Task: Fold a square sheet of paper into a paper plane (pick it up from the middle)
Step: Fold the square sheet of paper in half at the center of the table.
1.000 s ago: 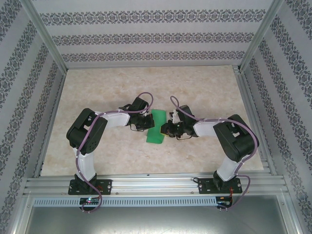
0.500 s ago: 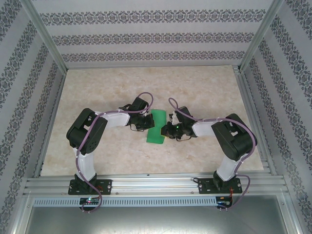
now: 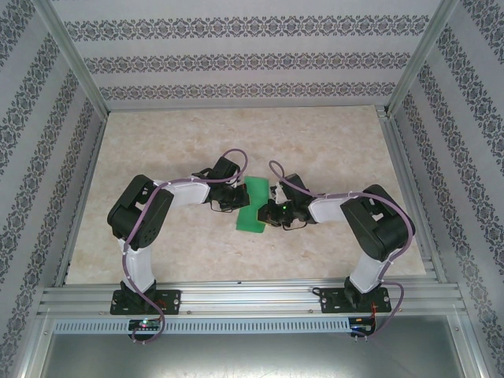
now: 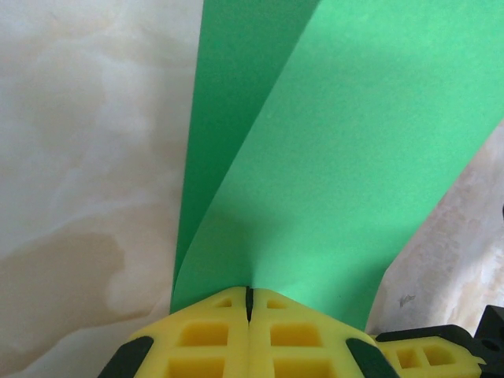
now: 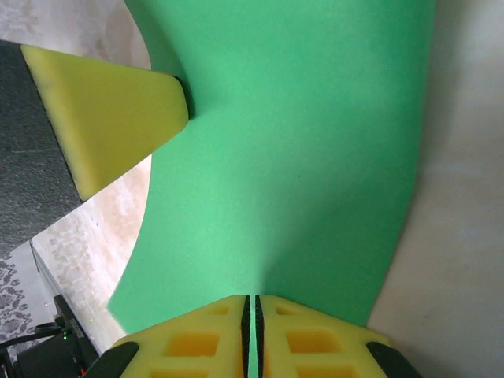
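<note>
Two claws, one sheet. Top view: the square sheet of paper (image 3: 253, 206), a folded strip, sits mid-way on the surface (image 3: 157, 142) between my left claw (image 3: 234, 198) and right claw (image 3: 268, 213). Left wrist: clamped on its doubled edge. Right wrist: slightly open over the opposite edge. Likely an early lengthwise fold; next, crease evenly, no slip.

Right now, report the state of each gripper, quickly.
Left gripper: closed, holding the green paper.
Right gripper: slightly open, over the same paper.
</note>
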You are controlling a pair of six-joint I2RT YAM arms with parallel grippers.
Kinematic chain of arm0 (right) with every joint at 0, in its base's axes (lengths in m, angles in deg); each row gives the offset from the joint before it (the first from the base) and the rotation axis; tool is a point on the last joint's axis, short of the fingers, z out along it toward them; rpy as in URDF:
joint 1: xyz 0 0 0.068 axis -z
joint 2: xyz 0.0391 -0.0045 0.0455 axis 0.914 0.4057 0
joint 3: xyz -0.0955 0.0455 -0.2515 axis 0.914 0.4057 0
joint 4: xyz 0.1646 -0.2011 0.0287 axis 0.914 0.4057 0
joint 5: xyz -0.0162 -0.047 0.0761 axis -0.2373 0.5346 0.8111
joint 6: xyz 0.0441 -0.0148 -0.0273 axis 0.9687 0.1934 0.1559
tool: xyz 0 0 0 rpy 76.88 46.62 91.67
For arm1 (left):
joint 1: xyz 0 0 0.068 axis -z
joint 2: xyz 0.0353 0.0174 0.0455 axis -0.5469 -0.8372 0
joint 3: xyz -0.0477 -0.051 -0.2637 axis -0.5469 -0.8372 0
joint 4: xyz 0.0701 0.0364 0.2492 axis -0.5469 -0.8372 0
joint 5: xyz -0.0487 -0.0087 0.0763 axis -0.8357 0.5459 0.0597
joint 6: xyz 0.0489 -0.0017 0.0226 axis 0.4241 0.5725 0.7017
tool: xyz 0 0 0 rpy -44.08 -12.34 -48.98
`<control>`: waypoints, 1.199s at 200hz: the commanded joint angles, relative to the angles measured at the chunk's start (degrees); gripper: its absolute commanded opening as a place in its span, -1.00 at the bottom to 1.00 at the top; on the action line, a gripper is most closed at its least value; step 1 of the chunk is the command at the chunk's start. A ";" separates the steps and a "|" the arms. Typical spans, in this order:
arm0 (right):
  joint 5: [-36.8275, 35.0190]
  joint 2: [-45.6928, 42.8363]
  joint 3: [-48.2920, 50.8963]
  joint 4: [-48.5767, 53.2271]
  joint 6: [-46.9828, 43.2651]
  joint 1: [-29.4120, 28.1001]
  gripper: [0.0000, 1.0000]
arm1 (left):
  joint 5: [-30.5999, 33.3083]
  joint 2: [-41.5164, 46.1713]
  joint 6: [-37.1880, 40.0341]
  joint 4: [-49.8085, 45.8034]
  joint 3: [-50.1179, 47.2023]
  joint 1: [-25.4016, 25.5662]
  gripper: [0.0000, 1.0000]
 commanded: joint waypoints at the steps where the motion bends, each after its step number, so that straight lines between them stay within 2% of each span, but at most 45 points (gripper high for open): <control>1: -2.94 2.72 1.75 2.39 -0.57 -0.88 -0.74 | 2.21 -3.38 1.26 -4.33 -1.68 0.85 -1.00; 75: -0.96 -3.52 0.78 1.74 0.42 -1.71 -0.73 | 2.30 -3.47 1.26 -4.38 -1.73 0.84 -1.00; 166: -3.73 2.29 4.17 0.07 1.29 -2.81 -0.73 | 2.38 -3.52 1.46 -4.43 -1.73 0.85 -1.00; 240: -3.07 -6.25 2.72 2.20 0.66 -3.11 -0.72 | 2.32 -3.68 1.42 -4.42 -1.63 0.85 -1.00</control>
